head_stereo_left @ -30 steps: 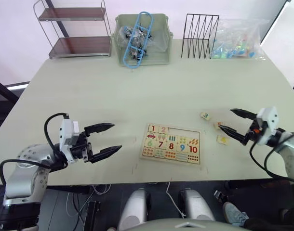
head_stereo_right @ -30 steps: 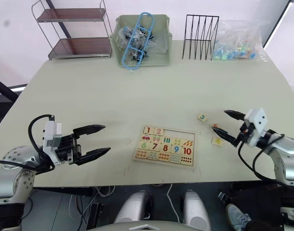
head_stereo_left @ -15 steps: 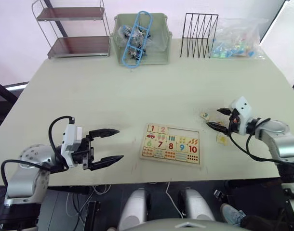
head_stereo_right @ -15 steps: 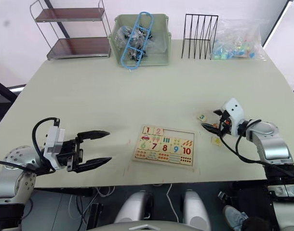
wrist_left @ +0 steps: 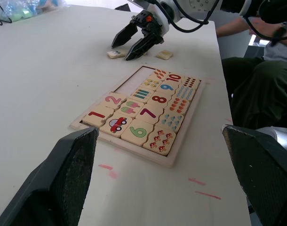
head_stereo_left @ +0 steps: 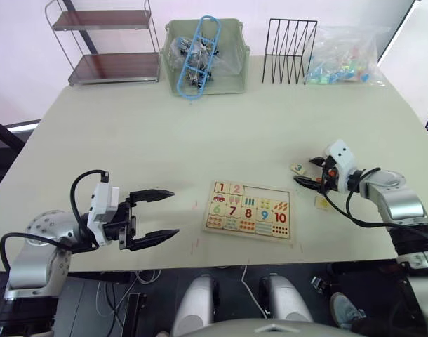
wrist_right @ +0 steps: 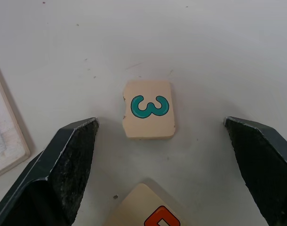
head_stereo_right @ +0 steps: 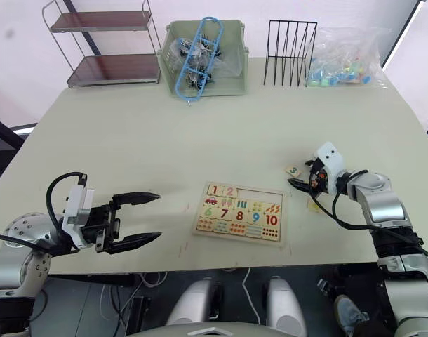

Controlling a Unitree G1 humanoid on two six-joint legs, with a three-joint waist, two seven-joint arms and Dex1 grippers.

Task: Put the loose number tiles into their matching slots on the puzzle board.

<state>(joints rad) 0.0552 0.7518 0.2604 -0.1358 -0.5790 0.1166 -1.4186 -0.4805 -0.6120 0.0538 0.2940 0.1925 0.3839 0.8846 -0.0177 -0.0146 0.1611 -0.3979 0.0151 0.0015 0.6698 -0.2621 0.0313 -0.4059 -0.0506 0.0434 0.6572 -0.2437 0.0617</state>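
Note:
The puzzle board (head_stereo_left: pixel 208 205) lies near the table's front edge, with tiles 1 and 2 seated in its top row. The rest of that row is bare matching slots (head_stereo_left: pixel 267 192). A loose number tile with a teal 3 (wrist_right: pixel 148 109) lies right of the board. My right gripper (head_stereo_left: pixel 305 172) hovers open over it, one finger on either side. A second loose tile (wrist_right: pixel 150 213) with an orange-red digit shows partly beneath the wrist. A third loose tile (head_stereo_left: pixel 323 203) lies nearer the front edge. My left gripper (head_stereo_left: pixel 174 212) is open and empty, left of the board.
Along the back of the table stand a two-tier shelf (head_stereo_left: pixel 109 49), a green bin (head_stereo_left: pixel 231 83) holding blue plastic pieces, a black wire rack (head_stereo_left: pixel 291 43) and a clear bag (head_stereo_left: pixel 344 56) of coloured items. A seated person's legs (wrist_left: pixel 256 80) show beyond the table's front edge, toward the right.
My right gripper has swung in from the right edge towards the board and now straddles the 3 tile. The left gripper has barely shifted and stays open.

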